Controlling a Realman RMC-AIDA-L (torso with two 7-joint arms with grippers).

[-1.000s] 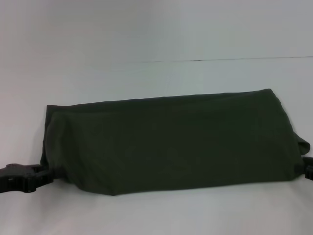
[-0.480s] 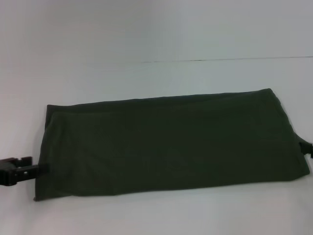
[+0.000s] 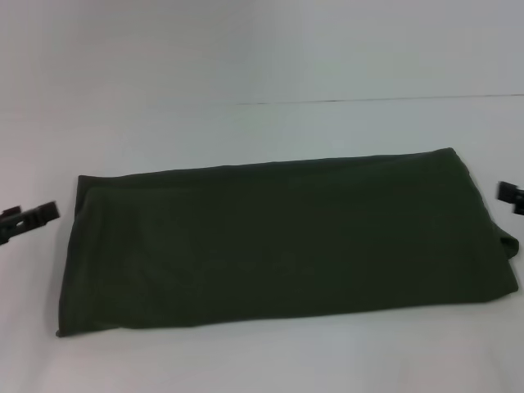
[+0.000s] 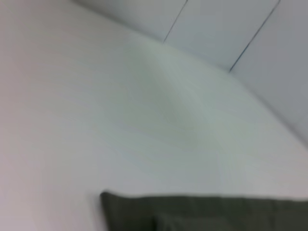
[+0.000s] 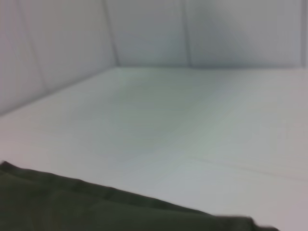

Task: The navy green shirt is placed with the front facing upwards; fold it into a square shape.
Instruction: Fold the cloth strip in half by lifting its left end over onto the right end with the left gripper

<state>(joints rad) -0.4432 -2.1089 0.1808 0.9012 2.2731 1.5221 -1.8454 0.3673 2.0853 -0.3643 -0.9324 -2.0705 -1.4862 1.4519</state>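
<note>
The navy green shirt [image 3: 286,241] lies flat on the white table [image 3: 262,131] as a long folded band running left to right, plain green side up; no lettering or collar shows. My left gripper [image 3: 31,216] hovers just off the shirt's left end, apart from the cloth. At the picture's right edge my right gripper [image 3: 511,195] is beside the shirt's right end and holds nothing. A corner of the shirt [image 4: 207,214] shows in the left wrist view, and an edge of the shirt [image 5: 72,207] in the right wrist view.
White table surface [image 3: 246,360] surrounds the shirt on every side. A pale wall [image 3: 262,49] with thin seams stands behind the table's far edge.
The shirt's ends, held a few seconds ago, now lie flat on the table. Both grippers have come off the cloth and moved up and away from its ends.
</note>
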